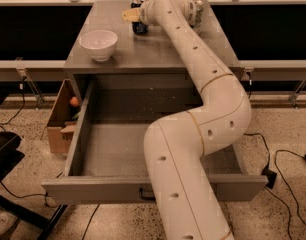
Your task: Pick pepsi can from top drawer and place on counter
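The can stands upright at the counter's 12 o'clock edge, with the gripper at its top, hold or release not discernible; judged light, thin-walled and slick, best gripped gently mid-body.
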Robot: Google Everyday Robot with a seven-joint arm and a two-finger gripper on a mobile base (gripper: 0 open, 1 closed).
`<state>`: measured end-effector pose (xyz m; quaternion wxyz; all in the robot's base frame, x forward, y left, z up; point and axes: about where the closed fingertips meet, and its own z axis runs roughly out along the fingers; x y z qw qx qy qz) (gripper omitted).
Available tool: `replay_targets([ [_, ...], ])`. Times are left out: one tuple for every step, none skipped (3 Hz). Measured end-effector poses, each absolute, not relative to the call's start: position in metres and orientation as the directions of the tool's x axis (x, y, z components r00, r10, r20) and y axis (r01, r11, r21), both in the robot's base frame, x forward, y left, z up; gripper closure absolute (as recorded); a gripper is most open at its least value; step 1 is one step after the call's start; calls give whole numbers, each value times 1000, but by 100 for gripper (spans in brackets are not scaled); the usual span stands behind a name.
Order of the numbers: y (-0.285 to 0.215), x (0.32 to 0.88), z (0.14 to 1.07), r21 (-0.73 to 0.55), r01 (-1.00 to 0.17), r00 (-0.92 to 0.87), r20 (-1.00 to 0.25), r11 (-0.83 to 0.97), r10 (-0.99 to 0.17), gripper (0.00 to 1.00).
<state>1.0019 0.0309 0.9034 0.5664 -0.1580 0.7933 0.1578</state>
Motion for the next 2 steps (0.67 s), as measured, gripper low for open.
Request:
replay_targets([
  [31,1002,903,71,-429,-309,-948,900,-72,0],
  [25,997,905,88,-431,-329,-942,898,-66,0],
])
